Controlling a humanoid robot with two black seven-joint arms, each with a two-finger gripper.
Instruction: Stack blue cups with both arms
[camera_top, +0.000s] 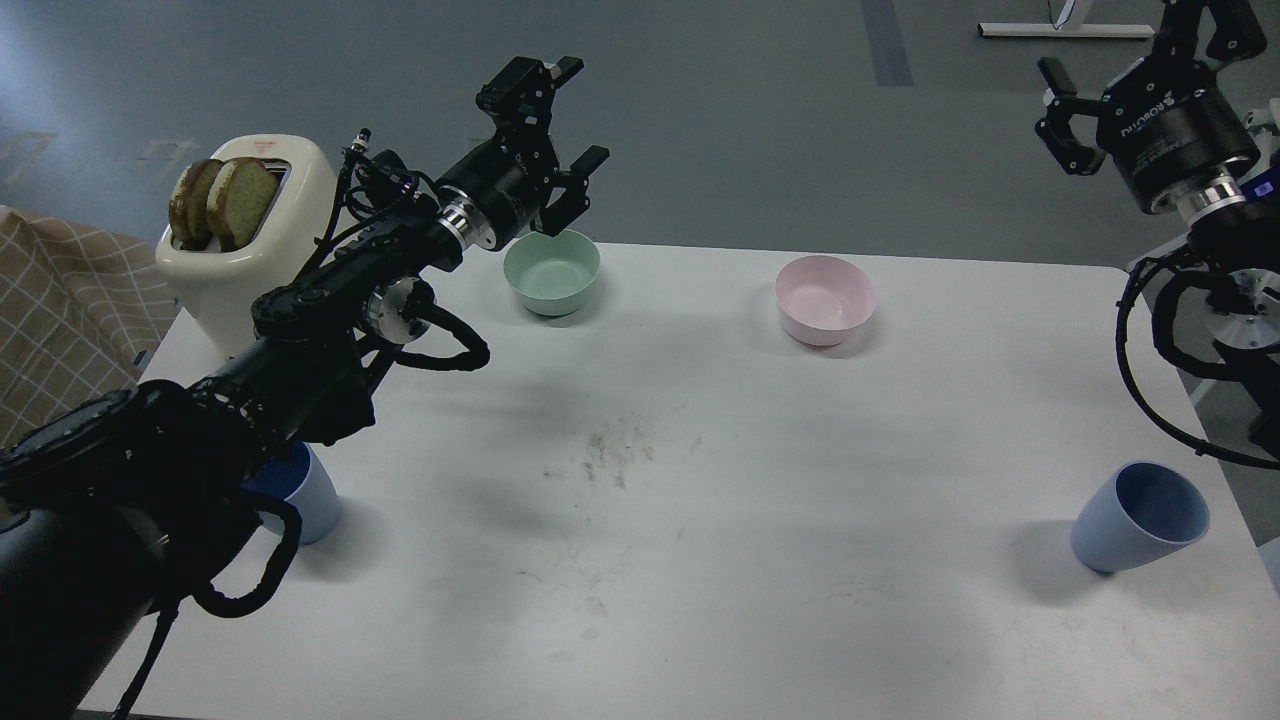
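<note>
One blue cup (1140, 517) stands upright at the table's right front, mouth open toward me. A second blue cup (305, 493) stands at the left front, mostly hidden behind my left arm. My left gripper (575, 130) hangs open in the air above the mint-green bowl (551, 271), far from both cups, with nothing between its fingers. At the upper right, my right gripper (1058, 118) is raised off the table's back right corner, open and empty, well above and behind the right cup.
A pink bowl (825, 299) sits at the back centre-right. A cream toaster (245, 250) with two bread slices stands at the back left corner, beside a checked cloth (60, 320). The white table (700, 520) carries scuff marks at its middle.
</note>
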